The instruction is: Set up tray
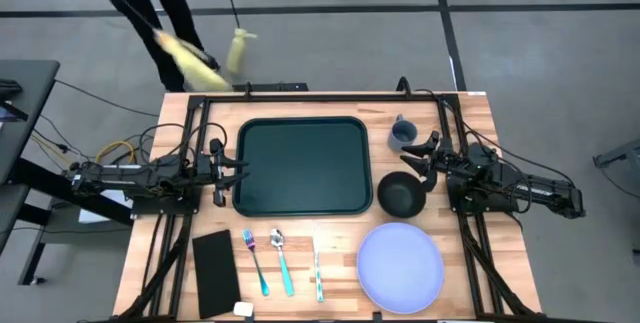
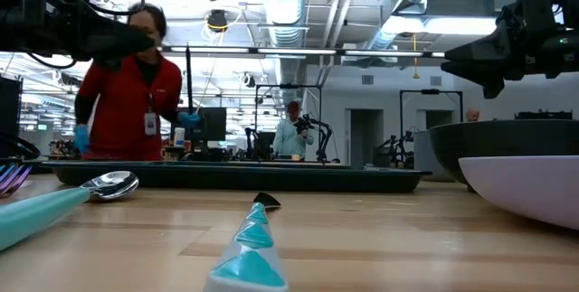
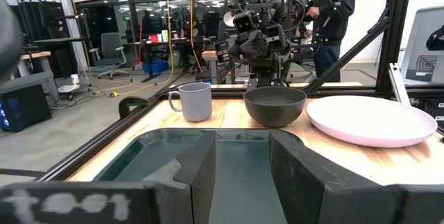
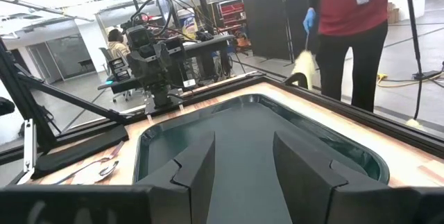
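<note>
The dark green tray (image 1: 303, 166) lies flat in the middle of the table, with nothing on it. My left gripper (image 1: 238, 168) hovers level at the tray's left rim, open, nothing between its fingers (image 3: 194, 175). My right gripper (image 1: 416, 160) hovers level to the right of the tray, just behind the black bowl (image 1: 401, 194), also open and empty; in its wrist view the tray (image 4: 257, 134) shows past its fingers. A grey mug (image 1: 403, 133) stands upright behind the bowl. A lavender plate (image 1: 400, 266) lies at the near right.
Along the near edge lie a black napkin (image 1: 215, 273), a teal-handled fork (image 1: 254, 260), a spoon (image 1: 282, 260) and a knife (image 1: 317, 271). Black frame rails (image 1: 300, 95) border the table. Beyond the far edge a person in red (image 2: 127, 93) sweeps with a broom (image 1: 190, 58).
</note>
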Available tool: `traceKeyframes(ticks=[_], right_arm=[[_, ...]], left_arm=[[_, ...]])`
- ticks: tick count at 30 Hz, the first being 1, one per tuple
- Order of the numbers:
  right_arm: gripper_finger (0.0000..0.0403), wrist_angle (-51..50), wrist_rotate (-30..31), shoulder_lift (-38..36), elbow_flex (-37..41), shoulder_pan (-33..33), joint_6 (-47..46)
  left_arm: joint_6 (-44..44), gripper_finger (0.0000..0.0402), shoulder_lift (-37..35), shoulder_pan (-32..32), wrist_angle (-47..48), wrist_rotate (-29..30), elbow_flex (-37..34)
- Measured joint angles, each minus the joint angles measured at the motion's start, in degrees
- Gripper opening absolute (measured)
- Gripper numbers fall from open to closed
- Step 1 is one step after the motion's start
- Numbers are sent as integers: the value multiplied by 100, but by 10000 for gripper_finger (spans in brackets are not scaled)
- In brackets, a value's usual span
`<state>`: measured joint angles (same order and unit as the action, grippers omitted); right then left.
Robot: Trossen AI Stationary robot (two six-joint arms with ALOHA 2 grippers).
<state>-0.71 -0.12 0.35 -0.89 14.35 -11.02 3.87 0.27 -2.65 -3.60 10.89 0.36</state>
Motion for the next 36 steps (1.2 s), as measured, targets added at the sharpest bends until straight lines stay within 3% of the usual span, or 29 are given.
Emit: traceKeyframes(ticks=[4,13,19,22,30,36], right_arm=[[137,0,0,0,-1,0,1],[137,1,0,-1,0,0,1],[138,0,0,1,0,0,1],[137,2,0,-1,0,0,2],[137,264,92,1,15,44,-93],[137,1945,469,1,13,42,-2277]], left_arm=[[-681,122,0,1,2,-68,2],[-4330,122,0,0,4,-68,0],[-5774,122,0,1,-168,1583,0],[-6541,122,0,1,-262,2136,0],[-7255,122,31,1,-1184,2108,22],[-6517,122,421,1,-1578,2276,398]])
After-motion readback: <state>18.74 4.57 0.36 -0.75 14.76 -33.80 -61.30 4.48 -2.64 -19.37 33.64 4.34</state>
